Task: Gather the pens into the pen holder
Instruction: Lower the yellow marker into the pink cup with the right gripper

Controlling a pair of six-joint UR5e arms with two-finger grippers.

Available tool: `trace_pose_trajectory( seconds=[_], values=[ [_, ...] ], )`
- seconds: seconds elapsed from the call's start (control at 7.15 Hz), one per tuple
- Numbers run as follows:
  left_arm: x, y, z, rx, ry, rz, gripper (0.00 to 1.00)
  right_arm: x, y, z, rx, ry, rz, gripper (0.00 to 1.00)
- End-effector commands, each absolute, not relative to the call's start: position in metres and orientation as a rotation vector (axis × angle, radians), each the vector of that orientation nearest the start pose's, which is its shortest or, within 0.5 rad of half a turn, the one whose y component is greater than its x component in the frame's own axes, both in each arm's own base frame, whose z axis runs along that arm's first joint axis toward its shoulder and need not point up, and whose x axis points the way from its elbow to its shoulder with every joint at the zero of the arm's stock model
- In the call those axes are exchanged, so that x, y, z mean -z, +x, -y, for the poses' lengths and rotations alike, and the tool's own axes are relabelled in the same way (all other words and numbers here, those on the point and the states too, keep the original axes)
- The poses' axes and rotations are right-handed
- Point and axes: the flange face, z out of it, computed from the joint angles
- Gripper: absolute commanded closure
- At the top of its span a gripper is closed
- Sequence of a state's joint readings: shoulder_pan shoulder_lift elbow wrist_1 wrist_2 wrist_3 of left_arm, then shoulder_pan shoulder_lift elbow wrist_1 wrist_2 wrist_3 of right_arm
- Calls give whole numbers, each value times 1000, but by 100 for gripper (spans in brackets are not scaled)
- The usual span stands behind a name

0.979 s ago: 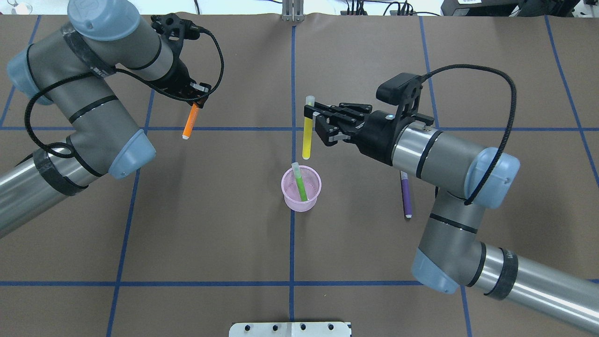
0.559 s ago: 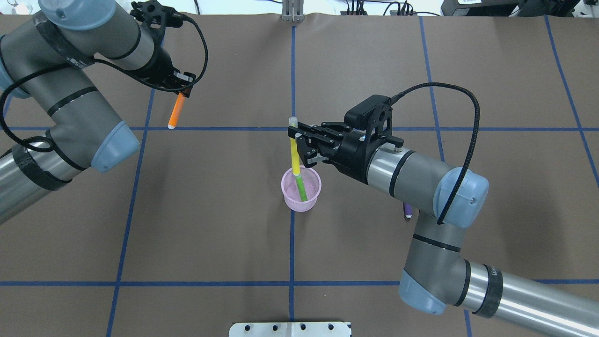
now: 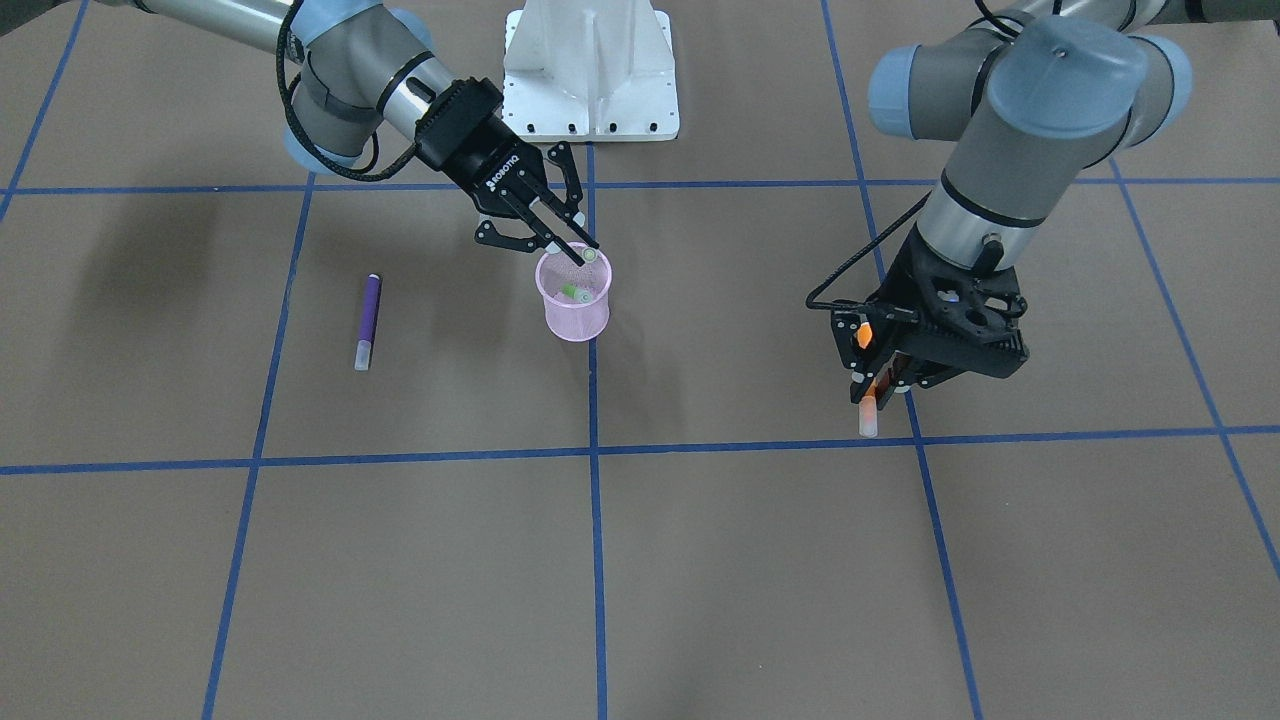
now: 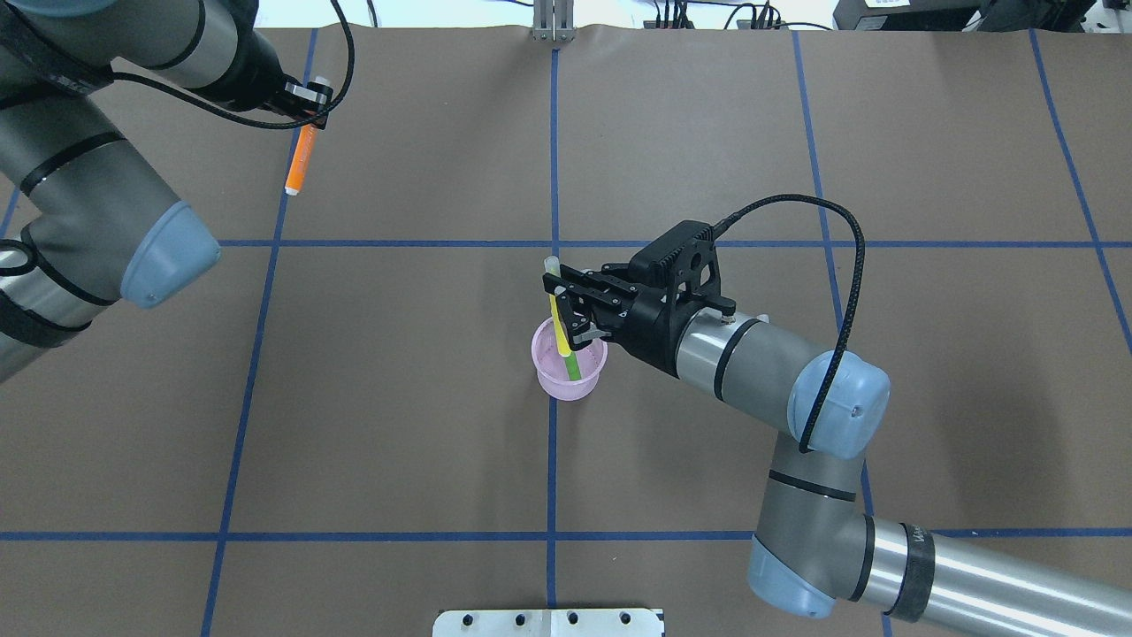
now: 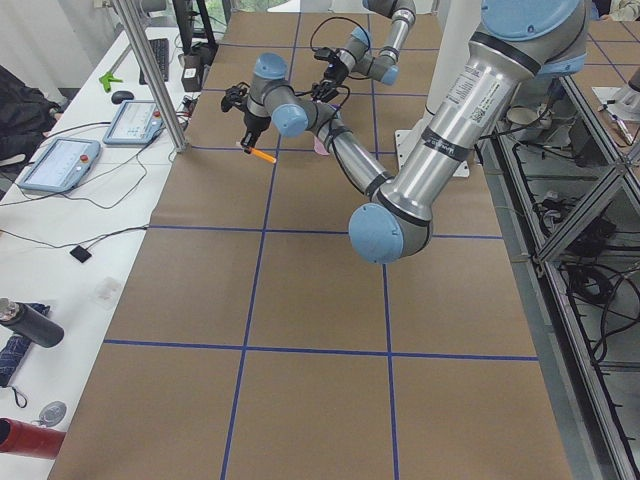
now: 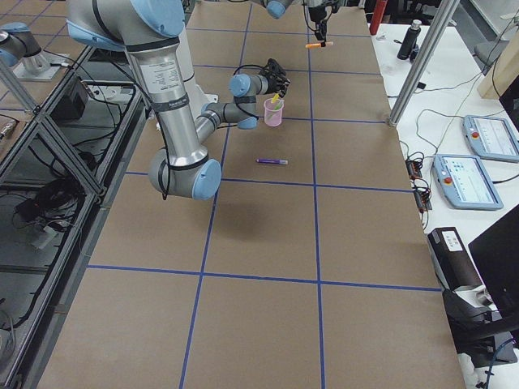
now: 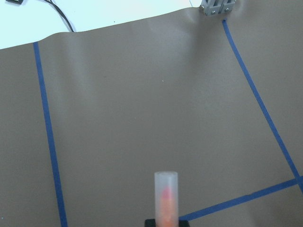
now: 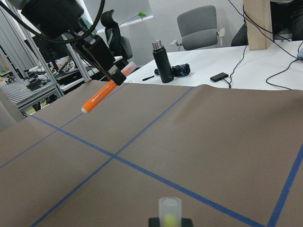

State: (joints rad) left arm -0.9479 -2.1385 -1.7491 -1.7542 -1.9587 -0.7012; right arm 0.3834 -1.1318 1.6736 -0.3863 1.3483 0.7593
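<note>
Yellow pen [image 4: 562, 334], clamped in right hand [image 4: 557, 299], dips into pink pen holder [image 4: 566, 387].

My right arm [image 4: 752, 354] and left arm [image 3: 985, 170] are silver-grey tubes with pale blue joint caps and black bands. A black cable [image 4: 858, 265] loops off each wrist's black camera bracket. My black right gripper [image 4: 564, 310] carries white ROBOTIQ lettering; the base [image 3: 590, 70], top centre, is white

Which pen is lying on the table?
The purple pen. The orange pen hangs from the left pincer; yellow pen and green pen reach into the pink mesh cup.
</note>
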Motion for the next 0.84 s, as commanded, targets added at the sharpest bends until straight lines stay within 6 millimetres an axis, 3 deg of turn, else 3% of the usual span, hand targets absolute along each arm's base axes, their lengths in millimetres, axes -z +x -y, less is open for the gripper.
trace_pose_trajectory(
  seconds=[0.0,0.14,0.28,0.42,0.7],
  values=[
    [-223,288,586,-90,554,-823,100,-244,-510,361,113,1101,1294,100],
    [-222,287,586,-92,557,-822,100,-245,-512,361,106,1106,1285,89],
    [-221,287,586,-92,559,-823,100,-244,-513,362,105,1106,1283,40],
    [-215,282,584,-90,573,-830,100,-236,-512,361,100,1111,1294,4],
    [-204,262,581,-41,637,-806,100,-233,-503,364,90,1095,1291,1]
  ],
)
